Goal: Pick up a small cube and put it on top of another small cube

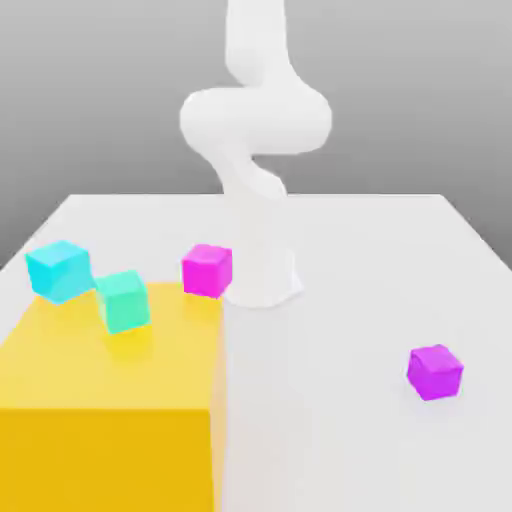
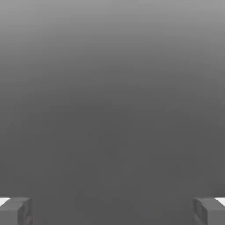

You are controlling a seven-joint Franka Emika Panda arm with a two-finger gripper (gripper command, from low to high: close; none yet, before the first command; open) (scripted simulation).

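Exterior view, left to right. Large yellow block fills the near left corner of the white desk. Cyan cube sits at the block's far left edge, tilted; whether it rests on the block or on the desk just behind it, cannot tell. Teal cube stands on the block's top face, just to the right of the cyan one, close but apart, turned at an angle with a faint shadow under it. Magenta cube sits at the block's far right corner, close beside the arm's base; resting on the block or just behind it, cannot tell. White arm rises from the desk centre, bends into a thick elbow and runs out of the top of the picture. Purple cube lies alone on the bare desk, well apart from the others on the right.

Hand view: gripper released, jaws spread wide, one grey fingertip at each lower corner. Between them only plain grey background. No cube lies between or near the fingers; all four cubes are well away from the gripper, none held.
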